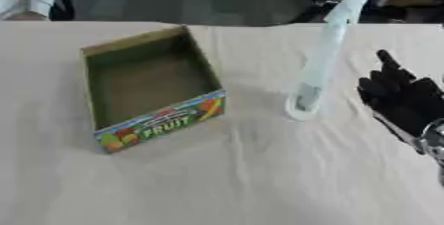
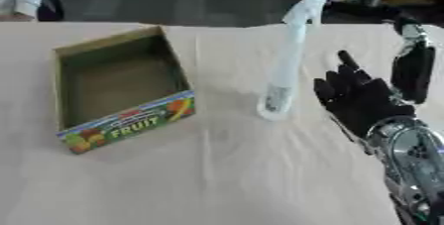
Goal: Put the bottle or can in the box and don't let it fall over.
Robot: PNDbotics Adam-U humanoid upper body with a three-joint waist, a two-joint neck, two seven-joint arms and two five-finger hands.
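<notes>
Bottle (image 1: 322, 55): tall, thin and pale, nearly see-through, it stands upright on the table (image 1: 260, 179), with a rounded base and a long body tapering to a narrow top that reaches past the table's far edge in the view. It is at about three o'clock from the box (image 1: 149, 87), apart from it with bare cloth between.

The box is open-topped cardboard, green-brown inside, with a bright "FRUIT" panel on its near wall. It sits skewed at roughly nine o'clock from the table's middle and looks empty.

The right hand (image 2: 360, 97), black, is just beside the bottle at its three o'clock, fingers curled, holding nothing; I cannot tell whether a fingertip touches the bottle. The left hand is not in view.

The main risk, as I judge it, is tipping. So tall a bottle on so small a base would go over at a sideways brush from those fingers, or from a grasp taken too high or too low. Its top could also catch the box's wall on the way in, or it could topple once let go.
</notes>
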